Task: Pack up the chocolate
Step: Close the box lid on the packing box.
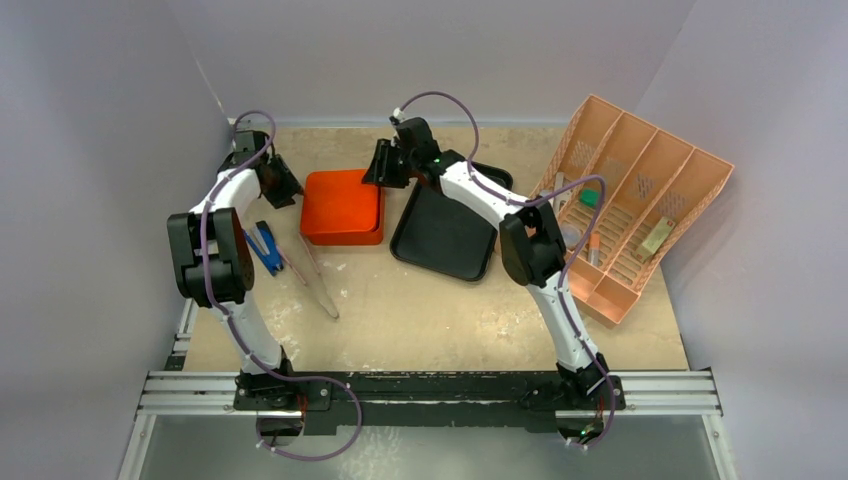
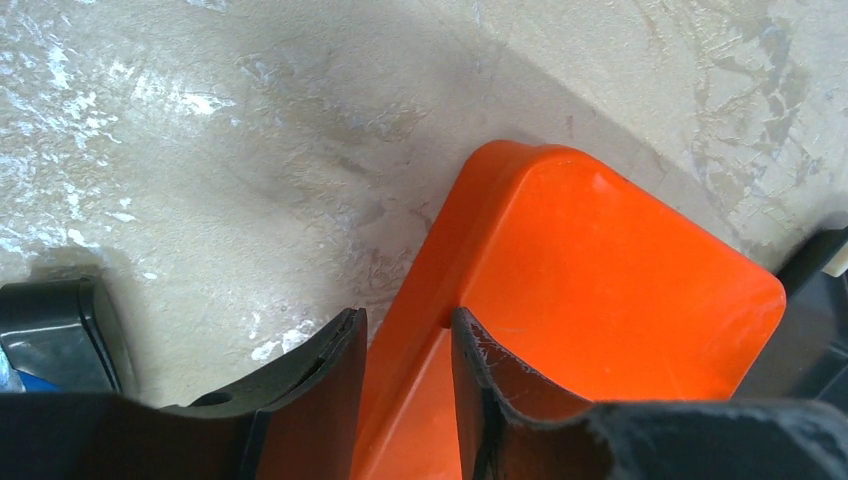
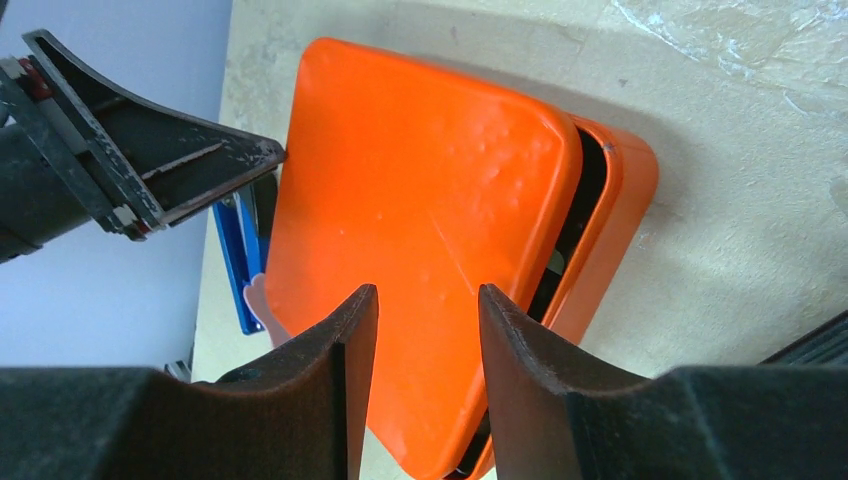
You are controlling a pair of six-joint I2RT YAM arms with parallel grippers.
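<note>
Part open at the lid of orange box, right hand faces left hand.

No readable txt, labels, brand names, nos. or signs in any view. Orange box lid, far centre-left: nothing legible on it. Small items in the peach rack, far right, are too small to read. Blue tool at left is too small and blurred to tell.
</note>
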